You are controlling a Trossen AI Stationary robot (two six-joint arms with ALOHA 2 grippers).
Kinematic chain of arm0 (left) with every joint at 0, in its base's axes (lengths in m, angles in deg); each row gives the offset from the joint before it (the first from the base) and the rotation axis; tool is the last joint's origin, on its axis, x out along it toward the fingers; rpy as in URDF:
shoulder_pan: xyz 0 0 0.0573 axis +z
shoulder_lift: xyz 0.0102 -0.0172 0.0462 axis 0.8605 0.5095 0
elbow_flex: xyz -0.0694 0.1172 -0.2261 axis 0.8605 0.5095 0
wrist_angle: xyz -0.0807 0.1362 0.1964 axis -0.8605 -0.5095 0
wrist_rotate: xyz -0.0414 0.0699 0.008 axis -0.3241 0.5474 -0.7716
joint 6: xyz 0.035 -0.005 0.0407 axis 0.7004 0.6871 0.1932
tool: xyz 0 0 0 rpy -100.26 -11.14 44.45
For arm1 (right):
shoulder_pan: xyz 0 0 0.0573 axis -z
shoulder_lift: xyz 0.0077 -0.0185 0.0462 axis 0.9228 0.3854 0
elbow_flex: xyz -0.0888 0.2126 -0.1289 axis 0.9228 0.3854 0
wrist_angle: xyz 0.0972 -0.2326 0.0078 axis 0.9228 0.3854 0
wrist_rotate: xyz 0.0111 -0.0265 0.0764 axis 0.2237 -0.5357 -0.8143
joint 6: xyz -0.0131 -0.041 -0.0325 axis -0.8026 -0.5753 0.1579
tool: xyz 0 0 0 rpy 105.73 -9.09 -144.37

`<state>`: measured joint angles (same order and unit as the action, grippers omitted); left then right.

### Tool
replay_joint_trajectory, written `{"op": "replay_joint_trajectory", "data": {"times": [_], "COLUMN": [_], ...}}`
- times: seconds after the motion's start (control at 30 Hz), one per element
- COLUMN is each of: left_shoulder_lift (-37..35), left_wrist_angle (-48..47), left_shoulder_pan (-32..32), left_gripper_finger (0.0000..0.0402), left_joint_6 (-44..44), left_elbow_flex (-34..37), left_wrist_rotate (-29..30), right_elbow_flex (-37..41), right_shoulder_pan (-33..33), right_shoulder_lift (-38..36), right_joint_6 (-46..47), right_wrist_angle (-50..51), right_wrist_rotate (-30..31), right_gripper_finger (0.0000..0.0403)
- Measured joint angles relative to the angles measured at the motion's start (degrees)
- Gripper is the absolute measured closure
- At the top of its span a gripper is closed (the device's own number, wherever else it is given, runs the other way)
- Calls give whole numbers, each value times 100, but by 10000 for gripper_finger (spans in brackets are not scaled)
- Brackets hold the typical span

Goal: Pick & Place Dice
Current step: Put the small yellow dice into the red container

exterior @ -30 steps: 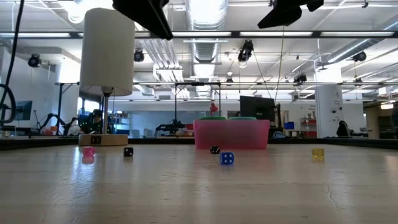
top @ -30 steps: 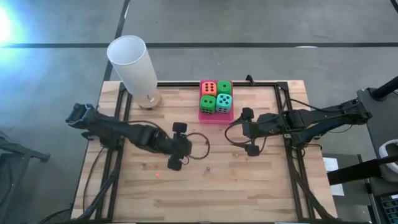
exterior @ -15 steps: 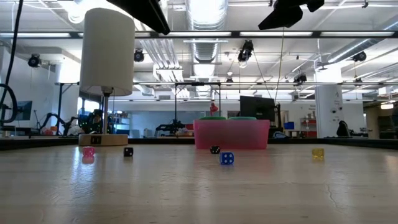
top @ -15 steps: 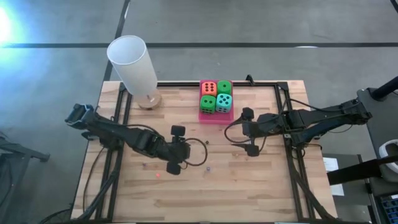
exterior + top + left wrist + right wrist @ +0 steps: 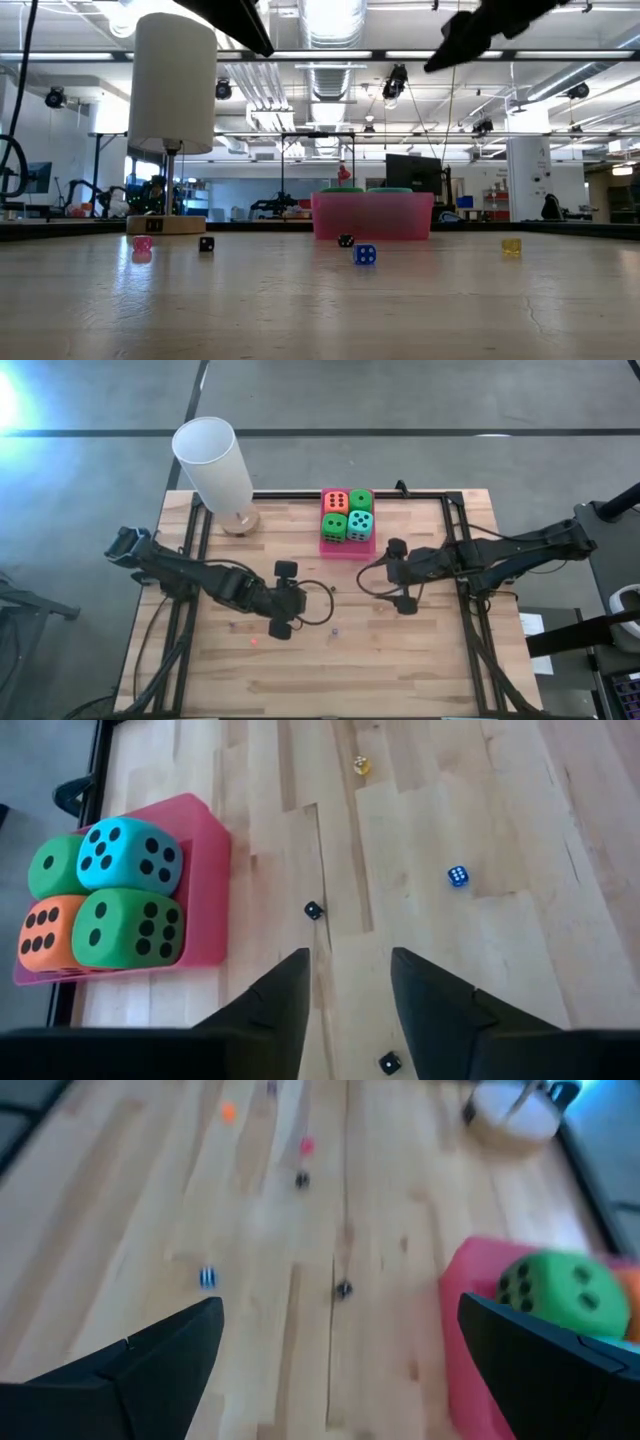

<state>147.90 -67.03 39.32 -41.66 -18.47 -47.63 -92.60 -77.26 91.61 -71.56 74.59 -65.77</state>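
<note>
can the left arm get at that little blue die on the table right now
Probably yes. In the left wrist view the small blue die lies alone on bare wood ahead of the left gripper, whose fingers are open. The nearest black die sits well apart, and the right gripper hangs off to the side.

Lighting: bright, even; ceiling strip lights overhead in low view. Glare: floor beside lamp shade. Blur: right wrist view smeared; green die soft-edged.

Both arms reach inward; left gripper and right gripper hover, fingers apart, holding nothing.
</note>
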Motion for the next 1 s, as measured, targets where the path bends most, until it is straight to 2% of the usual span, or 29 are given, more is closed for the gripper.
{"op": "replay_joint_trajectory", "data": {"times": [0.17, 0.33, 0.47, 0.63, 0.8, 1.0], "left_shoulder_lift": [0, -2, -11, -11, -11, -11], "left_wrist_angle": [2, 4, 4, 4, 4, 4], "left_shoulder_pan": [0, 0, 0, 4, 10, 13], "left_gripper_finger": [263, 267, 268, 267, 273, 274], "left_joint_6": [-7, -20, -89, -132, -121, -17], "left_elbow_flex": [0, 0, 0, 0, 0, 0], "left_wrist_rotate": [0, 5, 34, 44, 87, 111], "right_elbow_flex": [351, 610, 716, 956, 1103, 1087], "right_shoulder_pan": [-131, -380, -558, -788, -860, -859], "right_shoulder_lift": [316, 614, 719, 775, 958, 1546], "right_joint_6": [187, 343, 1606, 3158, 3904, 4521], "right_wrist_angle": [-67, -205, -233, -71, 8, 13], "right_wrist_rotate": [-105, -196, -225, 47, 355, 525], "right_gripper_finger": [12, 53, 84, 106, 117, 129]}}
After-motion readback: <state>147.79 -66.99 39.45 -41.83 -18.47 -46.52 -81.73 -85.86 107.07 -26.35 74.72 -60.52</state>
